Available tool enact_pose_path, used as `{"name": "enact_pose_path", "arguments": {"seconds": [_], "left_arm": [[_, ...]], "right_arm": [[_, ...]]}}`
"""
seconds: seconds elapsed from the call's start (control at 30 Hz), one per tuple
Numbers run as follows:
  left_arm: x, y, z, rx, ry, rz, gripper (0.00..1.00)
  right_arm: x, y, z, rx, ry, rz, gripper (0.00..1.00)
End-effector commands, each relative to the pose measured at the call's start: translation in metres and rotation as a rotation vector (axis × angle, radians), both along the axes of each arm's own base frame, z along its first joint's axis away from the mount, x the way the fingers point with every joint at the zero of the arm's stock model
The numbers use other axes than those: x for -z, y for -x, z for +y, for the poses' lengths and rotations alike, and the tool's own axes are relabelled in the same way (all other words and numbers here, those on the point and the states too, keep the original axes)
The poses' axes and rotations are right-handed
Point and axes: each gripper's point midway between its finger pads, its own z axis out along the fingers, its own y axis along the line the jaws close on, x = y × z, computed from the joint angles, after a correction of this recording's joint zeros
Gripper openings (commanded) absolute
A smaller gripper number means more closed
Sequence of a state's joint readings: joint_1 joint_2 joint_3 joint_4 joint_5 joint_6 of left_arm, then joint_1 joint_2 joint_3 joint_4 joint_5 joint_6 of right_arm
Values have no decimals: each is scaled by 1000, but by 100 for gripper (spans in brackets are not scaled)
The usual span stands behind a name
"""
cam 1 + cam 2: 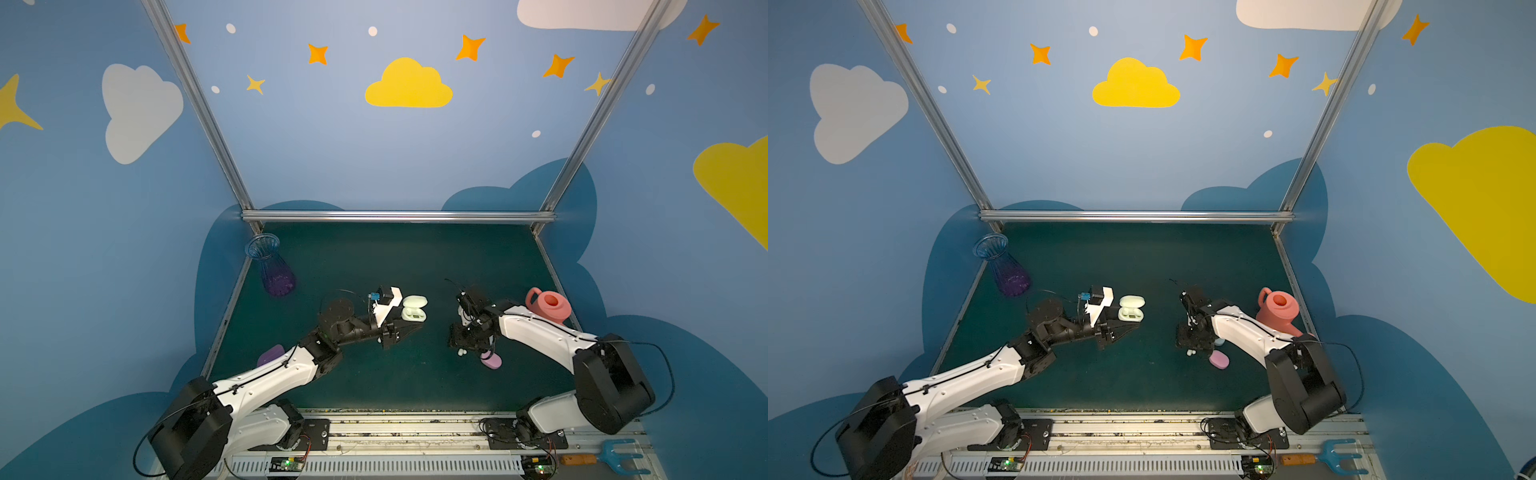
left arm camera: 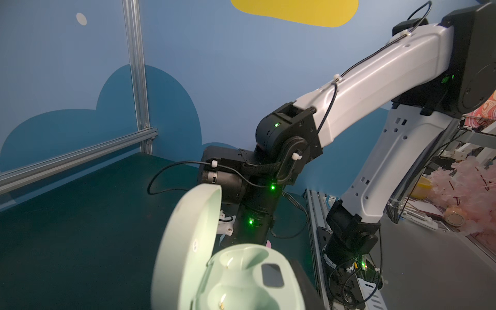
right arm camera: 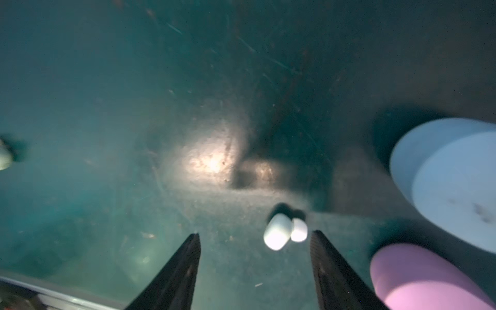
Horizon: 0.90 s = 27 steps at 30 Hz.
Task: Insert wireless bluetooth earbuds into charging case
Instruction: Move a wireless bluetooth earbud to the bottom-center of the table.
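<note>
Mint-green charging case (image 2: pixel 241 280), lid swung open, both wells empty, white two-lobed earbud (image 3: pixel 284 234) lying well apart

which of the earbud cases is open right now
The mint green case: its lid is flipped up, baring both sockets. The pink case and pale blue case lie shut.

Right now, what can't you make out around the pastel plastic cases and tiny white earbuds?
- Left gripper: whether it grips the open mint-green plastic case, too small in both top views.
- Pale glossy earbud: cut off by right wrist view's edge.
- Light-blue plastic case: cut off there too.
</note>
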State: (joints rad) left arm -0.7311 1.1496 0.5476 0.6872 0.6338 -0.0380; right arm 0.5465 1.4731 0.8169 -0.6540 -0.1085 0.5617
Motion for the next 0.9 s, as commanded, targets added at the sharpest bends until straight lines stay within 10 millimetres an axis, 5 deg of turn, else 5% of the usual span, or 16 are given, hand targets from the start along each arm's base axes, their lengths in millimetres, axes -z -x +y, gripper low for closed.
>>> {"name": "enact_pose_path", "arguments": {"seconds": [0.0,0.2,0.6,0.87], "left_arm": [[-8,2,4,-7,12,-22,3],[-9,2,5,-12,9,-25,3],[-10,2,5,-10,14,-27,3],[-11,2,5,-11,15,-30,3]], "right_arm": [[16,2,-4,-11,29,31,64],[18,8,5,-7,-16,54,64],[-17,13,33,-7,-151,21,63],[-22,12,48,-37,-191,32,64]]}}
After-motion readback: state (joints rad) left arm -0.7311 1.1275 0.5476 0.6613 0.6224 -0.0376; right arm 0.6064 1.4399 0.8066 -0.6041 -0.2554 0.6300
